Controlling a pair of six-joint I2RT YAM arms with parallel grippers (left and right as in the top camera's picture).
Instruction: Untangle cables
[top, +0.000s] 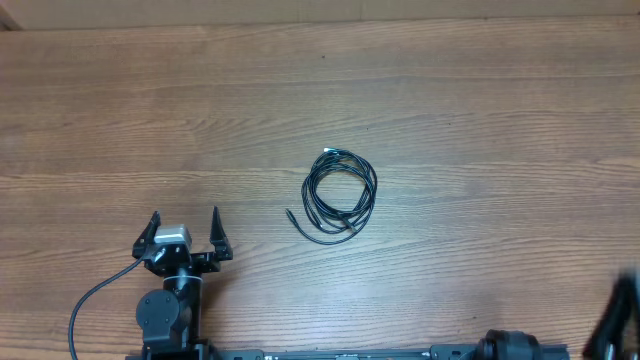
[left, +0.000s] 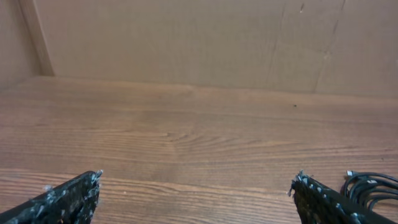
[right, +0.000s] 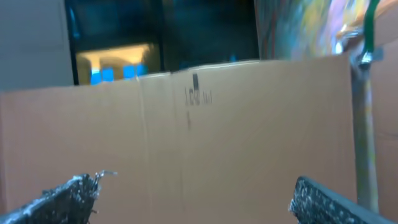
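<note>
So: cables (top: 340, 195) lie as one loose black coil mid-table, one plug end trailing out lower left. Print (right: 198, 98) on the cardboard wall (right: 249, 137) is too blurred to read. Wood-grain table (top: 450, 90). Left gripper (top: 186, 215) and right gripper (right: 198, 183) are both spread wide, holding nothing.

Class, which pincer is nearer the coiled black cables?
Left. The left pincer stands open left of the cables, fairly close; the right pincer, farther off by the right edge of the table, faces a cardboard wall.
</note>
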